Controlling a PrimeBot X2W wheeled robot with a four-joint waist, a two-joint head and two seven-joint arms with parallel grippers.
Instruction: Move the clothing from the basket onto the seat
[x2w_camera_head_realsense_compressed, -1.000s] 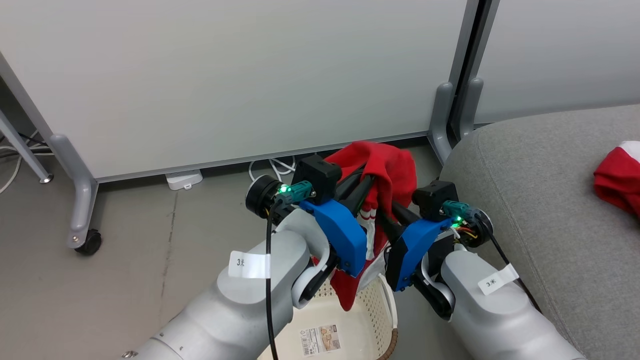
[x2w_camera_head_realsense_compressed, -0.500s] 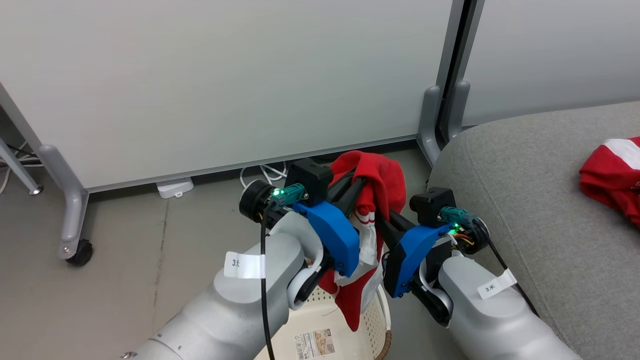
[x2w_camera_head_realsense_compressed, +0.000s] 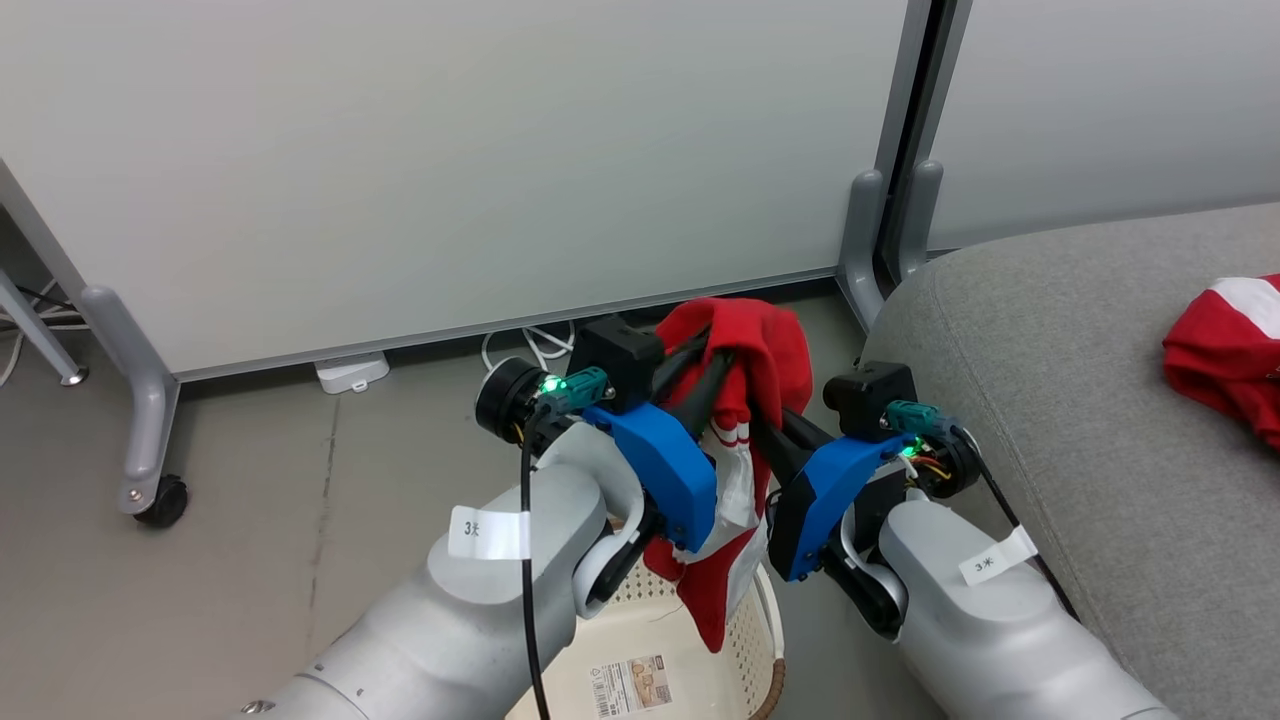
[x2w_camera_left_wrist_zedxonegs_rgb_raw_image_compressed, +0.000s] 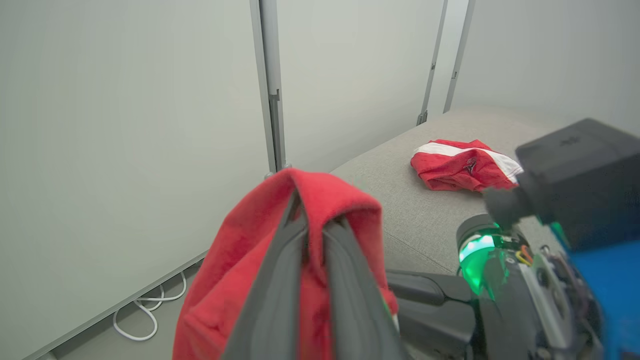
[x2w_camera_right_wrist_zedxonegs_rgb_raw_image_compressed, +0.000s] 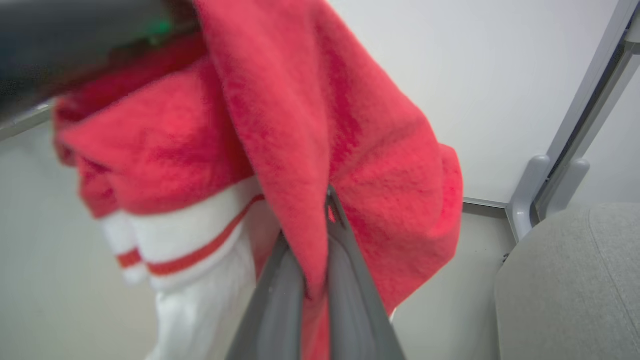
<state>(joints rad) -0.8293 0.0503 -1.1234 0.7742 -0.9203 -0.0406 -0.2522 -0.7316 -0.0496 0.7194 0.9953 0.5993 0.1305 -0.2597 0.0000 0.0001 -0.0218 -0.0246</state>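
Observation:
A red garment with white stripes (x2w_camera_head_realsense_compressed: 770, 350) hangs in the air above the cream basket (x2w_camera_head_realsense_compressed: 690, 650), its tail dangling toward the basket's inside. Both grippers are at its upper folds. My left gripper (x2w_camera_head_realsense_compressed: 715, 350) is opening at the cloth, seen draped over its fingers (x2w_camera_left_wrist_zedxonegs_rgb_raw_image_compressed: 312, 220) in the left wrist view. My right gripper (x2w_camera_head_realsense_compressed: 765, 425) is shut on the same garment (x2w_camera_right_wrist_zedxonegs_rgb_raw_image_compressed: 310, 125) from the other side. A second red garment (x2w_camera_head_realsense_compressed: 1225, 350) lies on the grey seat (x2w_camera_head_realsense_compressed: 1050, 400) at the right, and the left wrist view has it too, as a red garment (x2w_camera_left_wrist_zedxonegs_rgb_raw_image_compressed: 460, 165).
White partition panels (x2w_camera_head_realsense_compressed: 450, 150) stand behind, with grey feet (x2w_camera_head_realsense_compressed: 140, 420) and a caster on the concrete floor. A white power strip and cables (x2w_camera_head_realsense_compressed: 350, 370) lie at the panel's base. The basket's paper label (x2w_camera_head_realsense_compressed: 630, 685) shows at its bottom.
The left gripper has begun to open, and the right has closed on the garment. It hangs at about the same height. The head camera shifted slightly, so the whole scene slid.

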